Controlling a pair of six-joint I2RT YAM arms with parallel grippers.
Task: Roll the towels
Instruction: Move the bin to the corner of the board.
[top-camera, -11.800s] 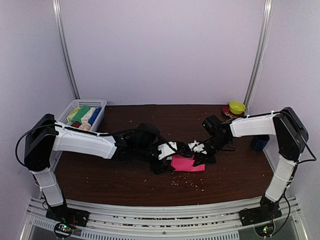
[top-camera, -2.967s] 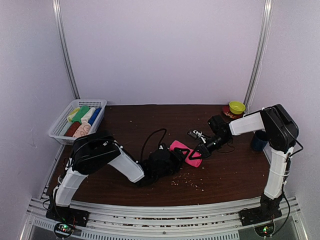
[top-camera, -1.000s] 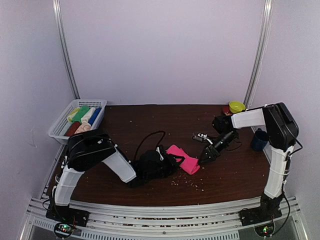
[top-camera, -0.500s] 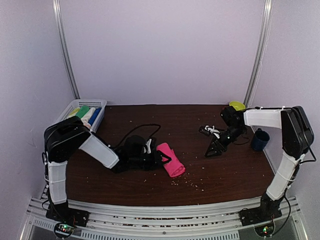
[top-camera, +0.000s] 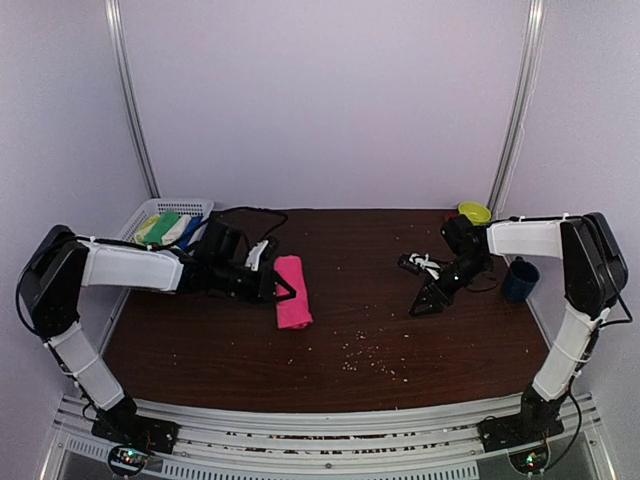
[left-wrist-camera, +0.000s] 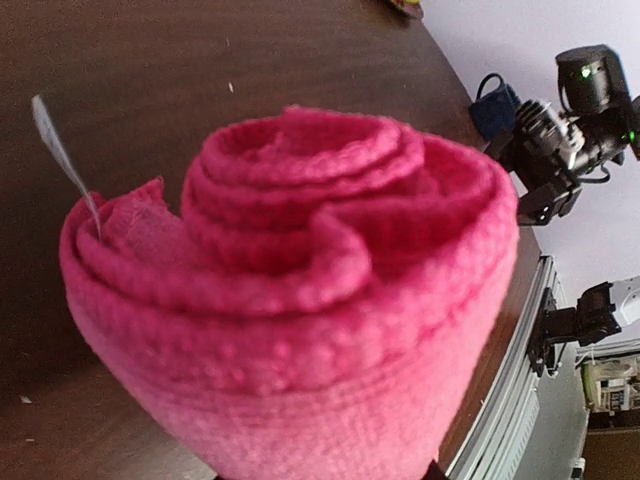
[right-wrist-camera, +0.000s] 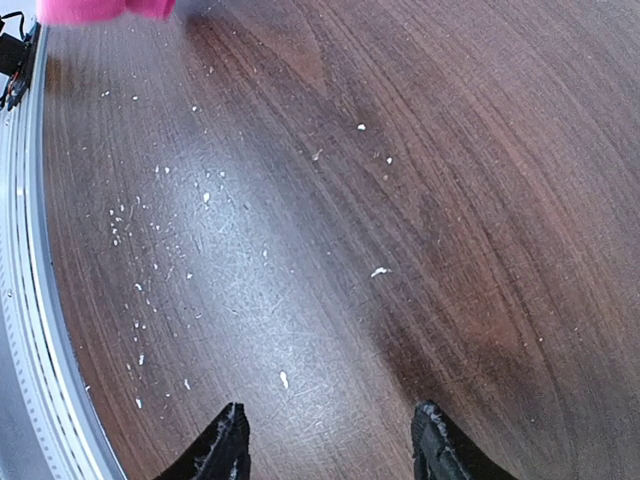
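One rolled hot pink towel is gripped around its middle by the left jaws, left of the tabletop centre, near the white basket holding other rolled towels, while the right jaws hang open above crumb-flecked wood, well apart

Pale lilac walls enclose a dark wood-grain desk (speckled with pale crumbs); two metal uprights stand at its far corners.
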